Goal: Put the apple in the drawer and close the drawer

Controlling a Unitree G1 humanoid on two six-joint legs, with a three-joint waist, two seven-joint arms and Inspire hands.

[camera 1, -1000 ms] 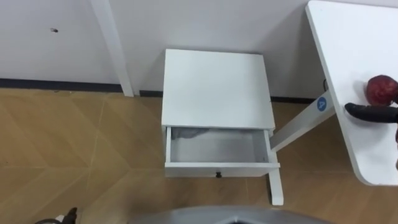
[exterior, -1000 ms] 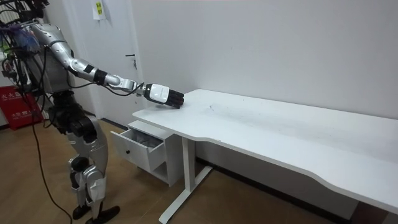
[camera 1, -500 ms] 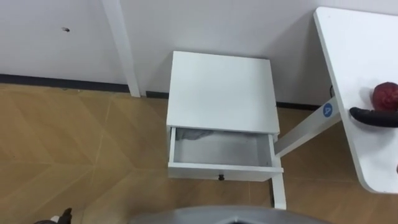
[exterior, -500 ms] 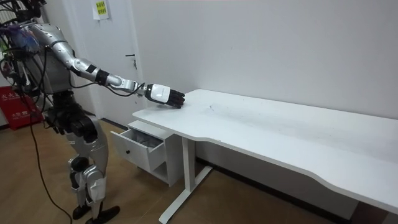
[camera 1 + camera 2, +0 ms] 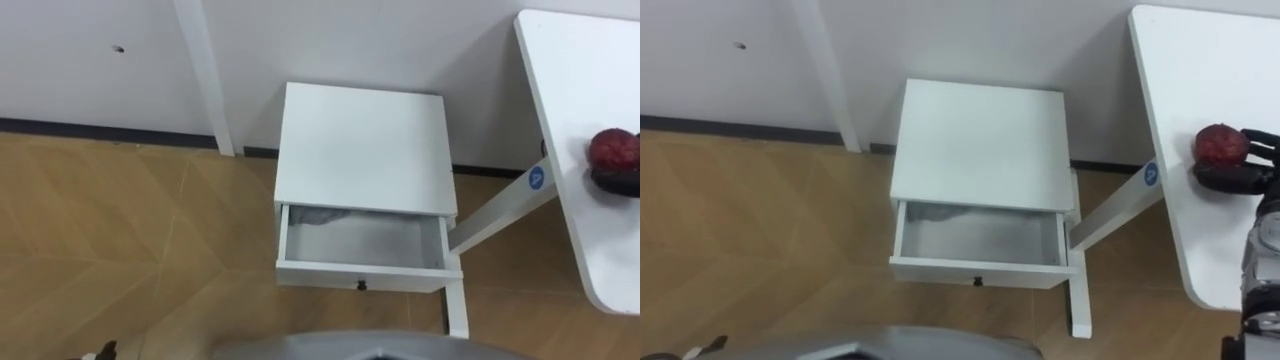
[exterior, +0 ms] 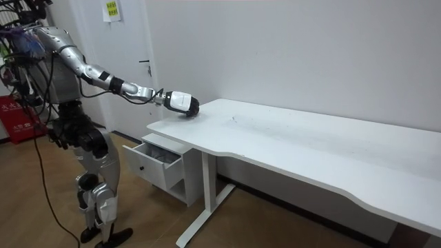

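A dark red apple [image 5: 1219, 143] lies near the white table's [image 5: 1180, 90] left edge. My right hand [image 5: 1237, 175] reaches in from the right, thumb below the apple and fingers curled round its far side. In the room view the same hand [image 6: 181, 102] rests on the table's corner with its fingers curled. The white cabinet [image 5: 365, 145] stands against the wall, and its drawer [image 5: 362, 247] is pulled open, with grey lining inside. My left hand [image 5: 100, 352] barely shows at the lower left edge.
The table's slanted white leg [image 5: 500, 212] runs close past the drawer's right side. A white vertical door frame [image 5: 205, 75] stands left of the cabinet. Wooden floor [image 5: 120, 240] spreads to the left and in front. I stand in front of the cabinet, right arm stretched toward the table.
My right hand's fingers, straight beside the apple before, have curled round it. The whole eye view has shifted, so the camera has moved; the drawer stays open.
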